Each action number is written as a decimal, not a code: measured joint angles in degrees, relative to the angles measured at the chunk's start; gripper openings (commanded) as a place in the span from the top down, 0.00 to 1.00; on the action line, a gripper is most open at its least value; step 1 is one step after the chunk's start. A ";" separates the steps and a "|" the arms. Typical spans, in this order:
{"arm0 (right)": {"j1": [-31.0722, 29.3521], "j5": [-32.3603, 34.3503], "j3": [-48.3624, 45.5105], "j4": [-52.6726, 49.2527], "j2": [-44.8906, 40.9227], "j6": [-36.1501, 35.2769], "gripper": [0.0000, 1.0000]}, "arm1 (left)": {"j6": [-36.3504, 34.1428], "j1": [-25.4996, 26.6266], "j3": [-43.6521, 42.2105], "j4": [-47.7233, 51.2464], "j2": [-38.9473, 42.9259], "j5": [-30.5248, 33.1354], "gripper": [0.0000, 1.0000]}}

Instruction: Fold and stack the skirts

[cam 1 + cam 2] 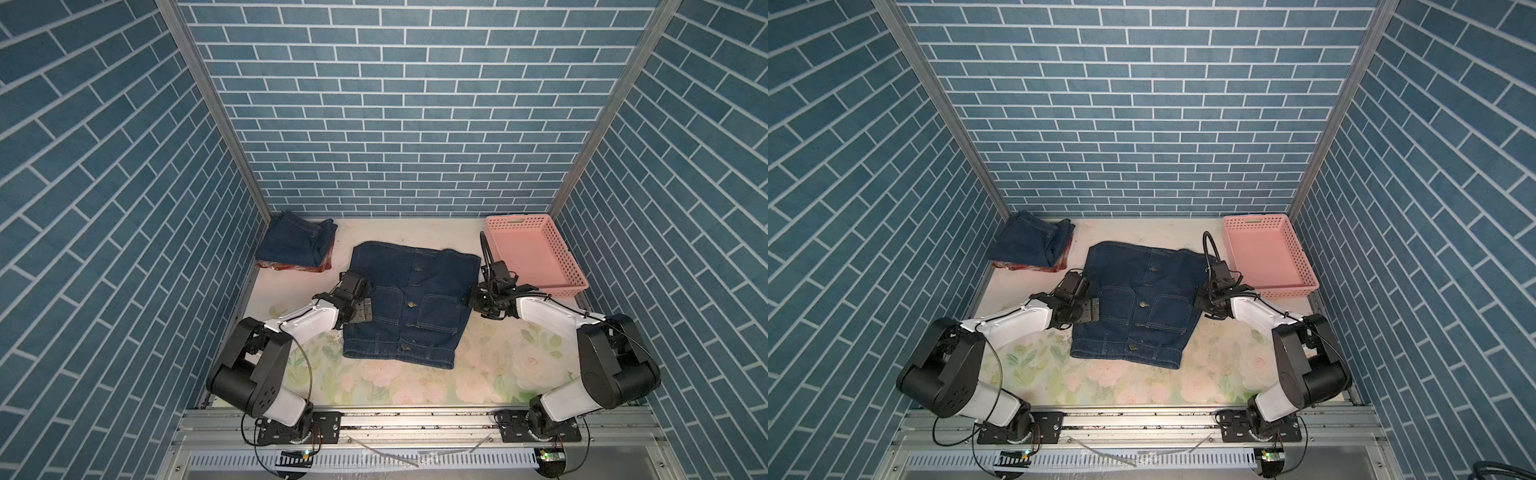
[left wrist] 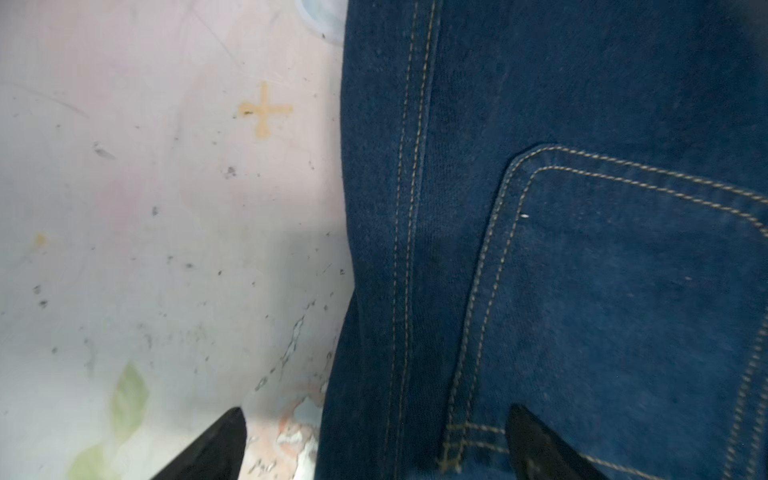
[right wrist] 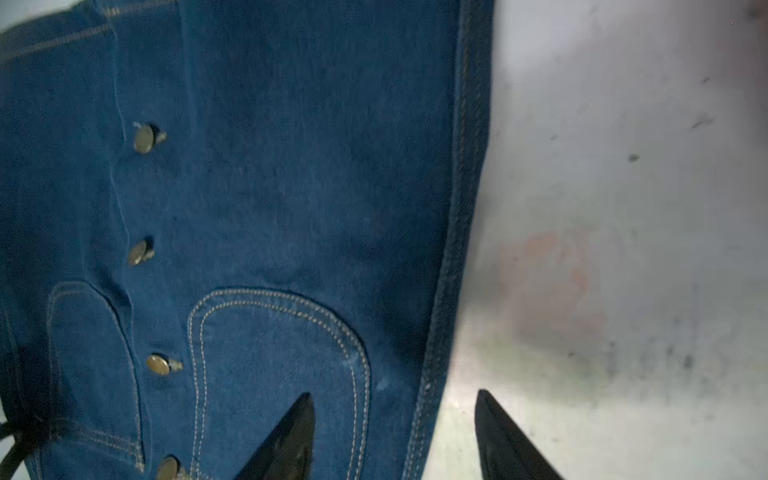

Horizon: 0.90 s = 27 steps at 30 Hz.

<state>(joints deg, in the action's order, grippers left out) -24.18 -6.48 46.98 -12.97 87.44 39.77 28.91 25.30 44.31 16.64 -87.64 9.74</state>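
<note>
Skirts number three in both top views: we see a denim skirt [image 1: 411, 299] [image 1: 1142, 303] spread flat, buttons up, in the middle of the table [image 1: 415, 382] [image 1: 1121, 386]. A folded skirt [image 1: 291, 243] [image 1: 1025, 243] of denim lies on a plaid skirt [image 1: 291, 267] [image 1: 1034, 267] in the far left corner. A basket [image 1: 536, 253] [image 1: 1271, 257] stands at the far right, apart from all three. The left gripper [image 1: 363, 309] [image 1: 1094, 309] sits at the spread skirt's left edge and the right gripper [image 1: 471, 297] [image 1: 1198, 297] at its right edge. In the left wrist view we find the left gripper [image 2: 376, 409] with jaws wide apart, one finger over the bare table [image 2: 145, 208], the other over the denim skirt [image 2: 582, 249] by a pocket, clamping nothing. In the right wrist view the right gripper [image 3: 394, 392] also has its jaws apart, one finger over a pocket of the denim skirt [image 3: 270, 187], the other over the table [image 3: 623, 208], with the skirt's side edge between them and nothing gripped.
</note>
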 measured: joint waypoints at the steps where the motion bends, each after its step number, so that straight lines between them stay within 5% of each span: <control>1: -0.81 -0.28 -0.13 0.35 0.59 0.87 0.47 | -0.17 0.00 0.15 -0.37 -0.70 -0.09 0.03; 4: -2.23 -0.52 -0.13 1.75 2.80 2.62 0.62 | -0.46 -0.07 0.79 -1.57 -2.49 -0.50 0.03; 8: -2.56 -0.44 -0.15 2.27 4.33 3.87 0.96 | -0.94 -0.13 1.33 -2.64 -4.17 -0.79 0.06; 19: -2.56 3.65 -0.68 -1.40 -0.42 3.41 0.60 | -1.33 -0.76 1.22 -4.63 -4.50 -1.49 0.07; 27: -2.56 5.11 -2.12 -2.19 -0.68 3.48 0.55 | -1.49 -0.85 0.09 -5.75 -4.33 -2.03 0.07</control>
<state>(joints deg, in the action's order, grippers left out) -26.74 -1.37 44.86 -15.16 86.76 43.24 27.42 24.45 44.40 10.90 -91.96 7.70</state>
